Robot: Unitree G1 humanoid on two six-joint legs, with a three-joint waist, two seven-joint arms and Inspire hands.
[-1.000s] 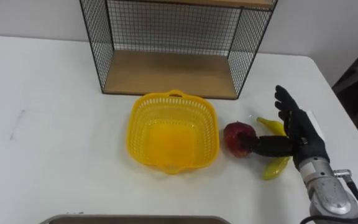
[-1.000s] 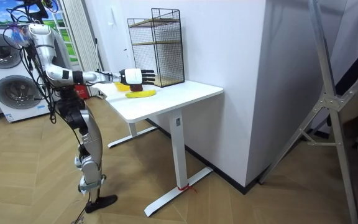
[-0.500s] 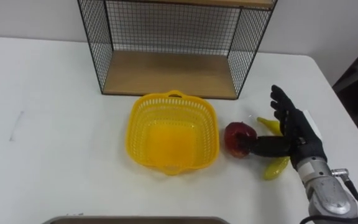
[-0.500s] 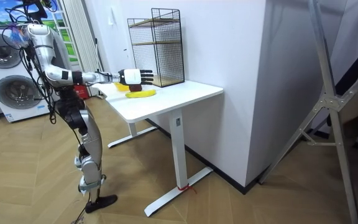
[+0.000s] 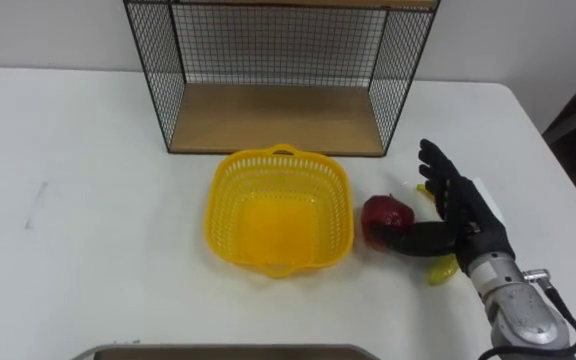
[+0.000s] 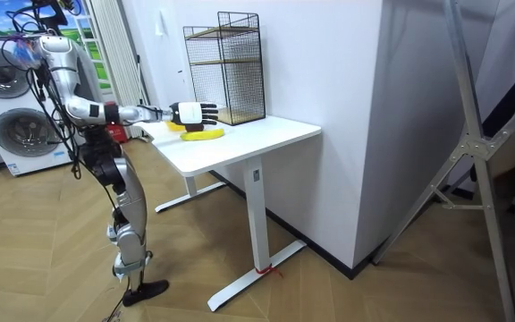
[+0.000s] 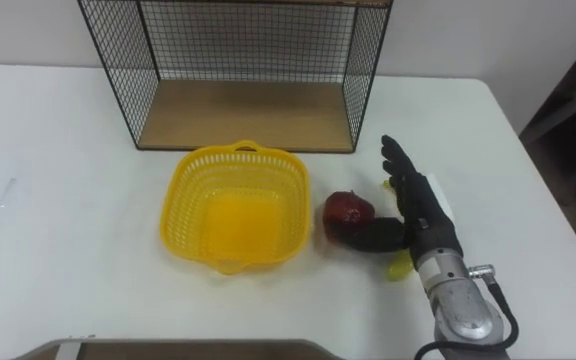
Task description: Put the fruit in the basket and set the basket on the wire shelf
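Observation:
A yellow plastic basket (image 5: 278, 211) (image 7: 236, 204) stands empty on the white table (image 5: 88, 200), in front of the wire shelf (image 5: 273, 70) (image 7: 238, 65). A red apple (image 5: 383, 218) (image 7: 347, 213) lies just right of the basket. My right hand (image 5: 458, 210) (image 7: 415, 205) is open beside the apple, fingers straight and pointing away, thumb touching the apple's near right side. A yellow banana (image 5: 441, 269) (image 7: 399, 266) lies under the hand, mostly hidden. In the room view the right hand (image 6: 192, 112) reaches over the banana (image 6: 202, 134).
The wire shelf has a wooden floor board (image 5: 273, 120) and an open front facing me. The table's right edge (image 5: 558, 190) runs close to my forearm. A grey tray rim (image 5: 218, 352) shows at the bottom.
My right hand has slid left and a little toward me, closing in on the apple; the apple has hardly moved. The camera has shifted slightly.

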